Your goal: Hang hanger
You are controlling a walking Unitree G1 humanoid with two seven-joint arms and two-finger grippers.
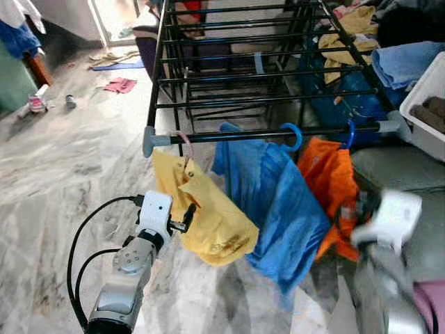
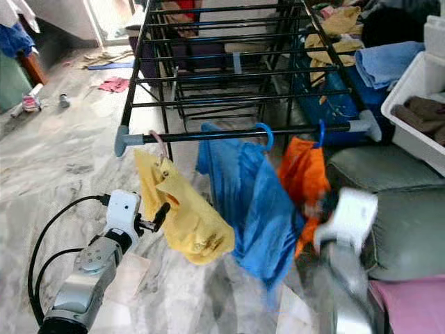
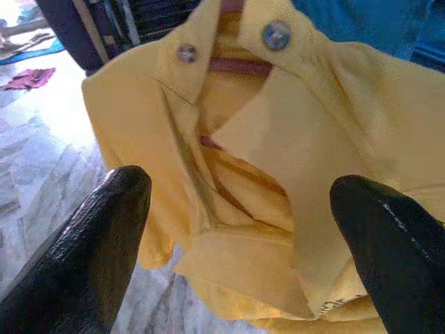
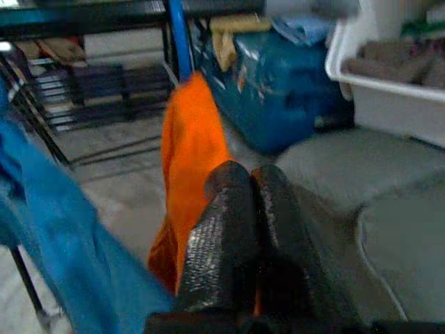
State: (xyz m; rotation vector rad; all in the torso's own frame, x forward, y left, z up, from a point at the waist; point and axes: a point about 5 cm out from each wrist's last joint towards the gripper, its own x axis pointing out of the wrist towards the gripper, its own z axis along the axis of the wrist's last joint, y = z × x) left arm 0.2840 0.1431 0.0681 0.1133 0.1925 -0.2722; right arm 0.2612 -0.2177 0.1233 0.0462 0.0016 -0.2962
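A black drying rack (image 1: pixel 236 76) is seen across the upper scene, standing on a marble floor (image 1: pixel 62 174). Three garments are hung from its front rail (image 1: pixel 264 133): a yellow shirt (image 1: pixel 205 212) on a pink hanger (image 1: pixel 182 142) nearest the left end, a blue garment (image 1: pixel 278 202) on a blue hanger (image 1: pixel 292 136) in the middle, and an orange garment (image 1: pixel 330 181) on a further blue hook (image 1: pixel 350 132) to the right.

The hanging step is judged to be complete or nearly so, since the pink hanger's hook is already over the rail. The left gripper (image 3: pixel 240 229) is held spread apart just before the yellow shirt's collar, with nothing grasped. The right gripper (image 4: pixel 252 229) is blurred in the head views; in its wrist view it is clenched, fingers pressed together on nothing, close to the orange garment.

A withdrawal of the left arm clear of the cloth is judged to be called for next, without the shirt being snagged.

A white bin (image 1: pixel 427 104), a grey cushion (image 1: pixel 403 174) and a laundry pile (image 1: pixel 361 35) are noted to the right.
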